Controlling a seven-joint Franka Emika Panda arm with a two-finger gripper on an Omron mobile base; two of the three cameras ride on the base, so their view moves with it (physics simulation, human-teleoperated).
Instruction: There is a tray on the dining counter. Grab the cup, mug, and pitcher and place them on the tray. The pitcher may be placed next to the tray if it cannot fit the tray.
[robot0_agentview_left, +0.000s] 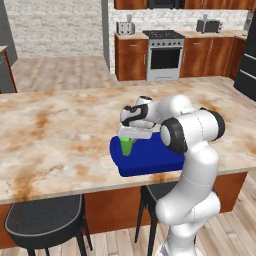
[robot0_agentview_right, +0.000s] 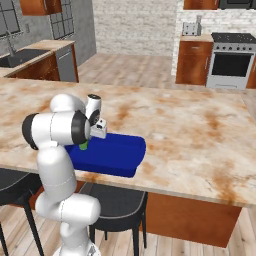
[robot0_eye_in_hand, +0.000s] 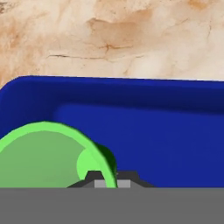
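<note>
One light, stiff cup (robot0_eye_in_hand: 43, 157), likely slick-walled, hangs over the tray (robot0_eye_in_hand: 144, 131), its thin rim pinched in the fully closed pincer (robot0_eye_in_hand: 106, 180).

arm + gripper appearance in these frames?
Glossy white rounded arm links with dark disc caps at the joints. White hand block with black trim carries the gripper, two small dark fingertips with light grey pads. No cables or markings visible.

Light wood plank floor (robot0_agentview_left: 60, 72), pale brick wall (robot0_agentview_left: 55, 27), reddish wood cabinets (robot0_agentview_left: 131, 59) flanking a steel stove (robot0_agentview_left: 164, 55), dark stools (robot0_agentview_left: 45, 217), sink (robot0_agentview_right: 20, 56) under windows (robot0_agentview_right: 62, 22).
</note>
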